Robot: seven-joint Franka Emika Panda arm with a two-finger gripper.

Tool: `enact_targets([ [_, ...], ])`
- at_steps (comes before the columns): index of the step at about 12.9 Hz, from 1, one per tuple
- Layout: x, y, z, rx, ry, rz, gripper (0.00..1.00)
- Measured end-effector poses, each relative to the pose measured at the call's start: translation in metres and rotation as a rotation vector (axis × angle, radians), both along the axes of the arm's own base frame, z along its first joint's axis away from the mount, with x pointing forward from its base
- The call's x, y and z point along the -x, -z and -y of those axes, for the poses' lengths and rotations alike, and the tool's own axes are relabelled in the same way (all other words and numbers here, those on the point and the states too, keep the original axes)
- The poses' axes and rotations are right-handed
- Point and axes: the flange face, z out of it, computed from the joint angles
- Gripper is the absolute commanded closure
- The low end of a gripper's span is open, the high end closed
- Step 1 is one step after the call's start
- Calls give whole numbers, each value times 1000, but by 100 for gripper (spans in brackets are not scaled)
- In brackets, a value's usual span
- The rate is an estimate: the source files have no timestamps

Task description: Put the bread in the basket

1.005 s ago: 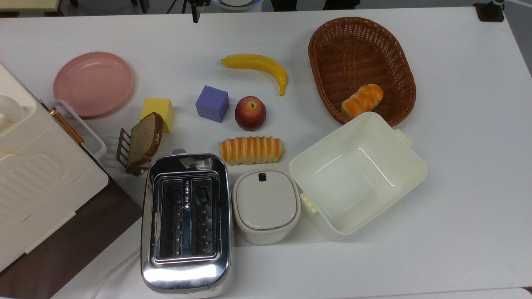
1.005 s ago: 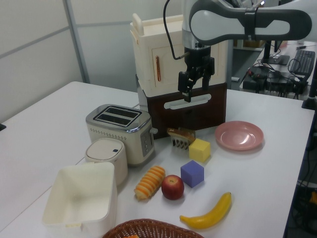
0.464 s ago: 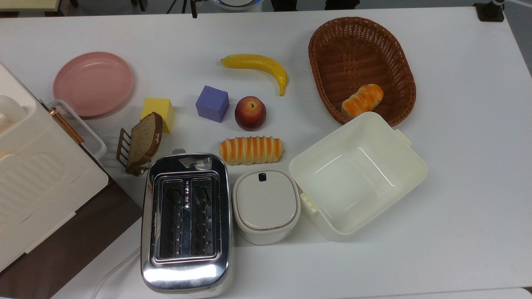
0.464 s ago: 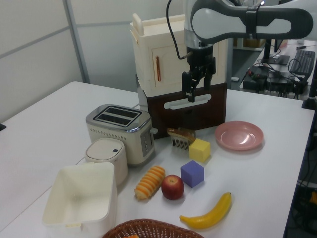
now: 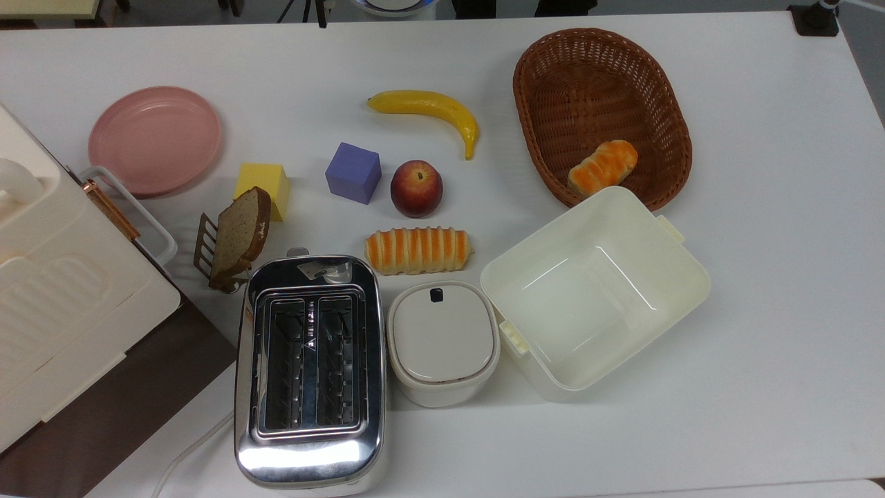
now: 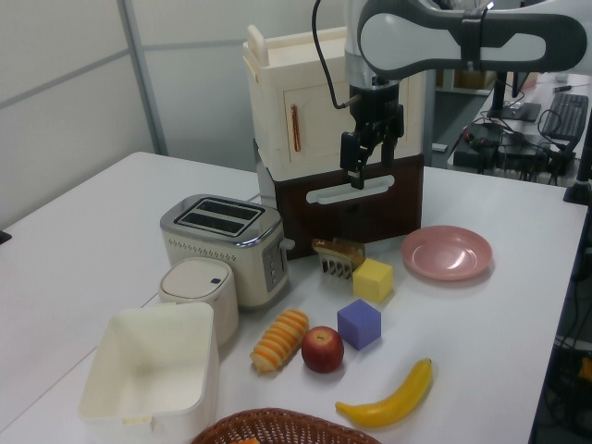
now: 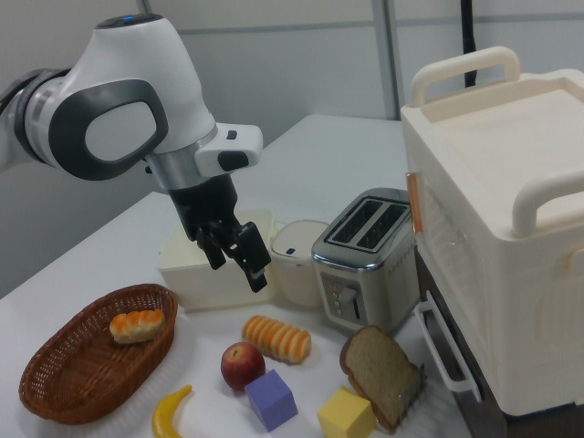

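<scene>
The bread [image 5: 418, 250] is a long roll with orange and cream stripes. It lies flat on the white table between the red apple [image 5: 416, 188] and a small lidded white pot [image 5: 442, 342]; it also appears as the bread [image 6: 279, 339] and the bread [image 7: 276, 338]. The basket [image 5: 601, 83] is dark woven wicker at the top view's upper right, seen too as the basket [image 7: 55, 379] and the basket [image 6: 277, 427]. My gripper [image 7: 239, 266] hangs open and holds nothing, well above the table. In the left view the gripper [image 6: 356, 176] hangs in front of the cream cabinet.
A short orange roll [image 5: 603, 167] lies in the basket. A cream tub [image 5: 594, 290] stands beside the bread, a chrome toaster [image 5: 310, 366] on its other side. Banana [image 5: 429, 111], purple cube [image 5: 353, 172], yellow cube [image 5: 263, 188], bread slice in a rack [image 5: 238, 235], pink plate [image 5: 155, 140] and cabinet [image 5: 55, 290] stand around.
The gripper has drifted slightly to the left view's right. Nothing on the table has moved.
</scene>
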Motion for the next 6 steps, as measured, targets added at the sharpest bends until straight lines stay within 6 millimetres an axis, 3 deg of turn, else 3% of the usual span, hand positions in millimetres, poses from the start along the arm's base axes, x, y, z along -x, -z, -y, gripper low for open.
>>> enact_targets([
  [6, 8, 13, -3, -21, 2, -79, 0],
])
